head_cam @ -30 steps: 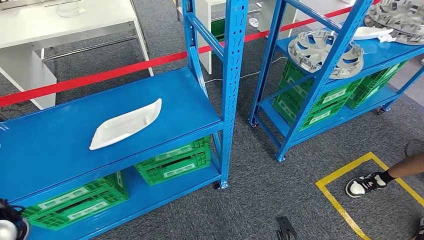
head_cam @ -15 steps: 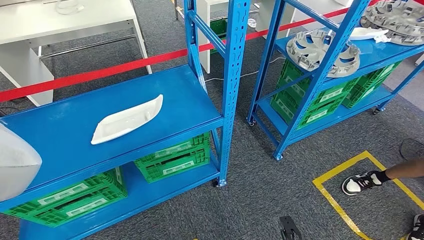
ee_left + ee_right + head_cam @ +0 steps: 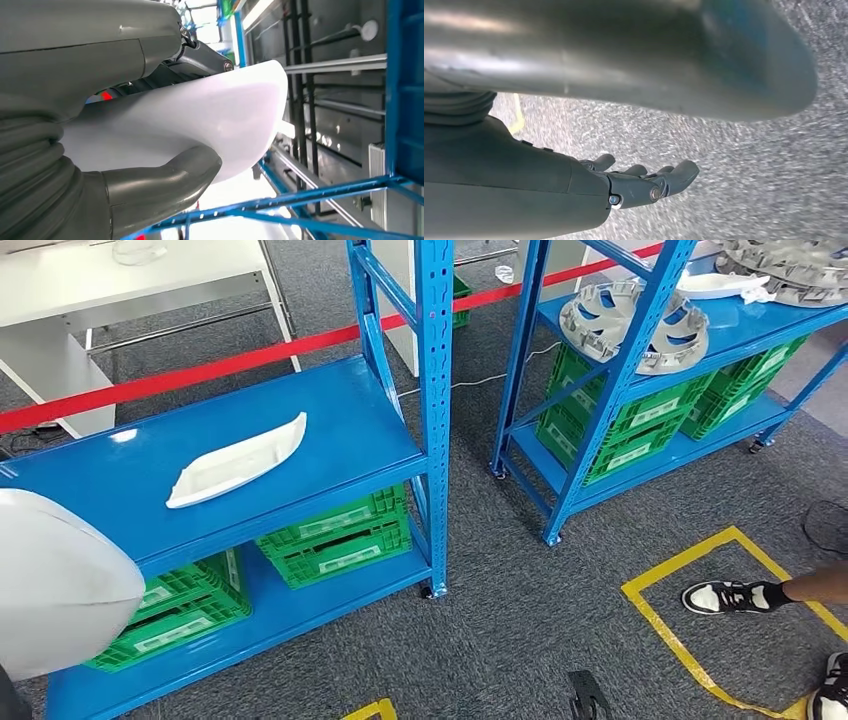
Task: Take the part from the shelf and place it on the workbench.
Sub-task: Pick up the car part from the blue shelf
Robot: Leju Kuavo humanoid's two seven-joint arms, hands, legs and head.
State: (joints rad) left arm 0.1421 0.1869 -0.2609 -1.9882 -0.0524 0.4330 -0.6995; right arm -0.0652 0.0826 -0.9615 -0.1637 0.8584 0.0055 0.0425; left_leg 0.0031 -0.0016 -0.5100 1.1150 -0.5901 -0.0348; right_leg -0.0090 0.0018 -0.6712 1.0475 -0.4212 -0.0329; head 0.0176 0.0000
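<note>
1. White part (image 3: 200,125) is gripped in left hand (image 3: 100,150), thumb (image 3: 165,175) under it and dark fingers (image 3: 200,55) over the top; in head view the part (image 3: 55,580) sits at near left, off the shelf.
2. Second white part (image 3: 238,460) lies flat on the blue shelf (image 3: 340,430), well apart from the held one.
3. Green crates (image 3: 335,540) sit on the lower shelf level, contents not visible.
4. Far-right blue rack (image 3: 730,335) holds grey wheel covers (image 3: 630,325) over more green crates (image 3: 640,425).
5. Right hand (image 3: 639,185) hangs over grey carpet (image 3: 749,175), fingers slightly curled, released, holding nothing.
</note>
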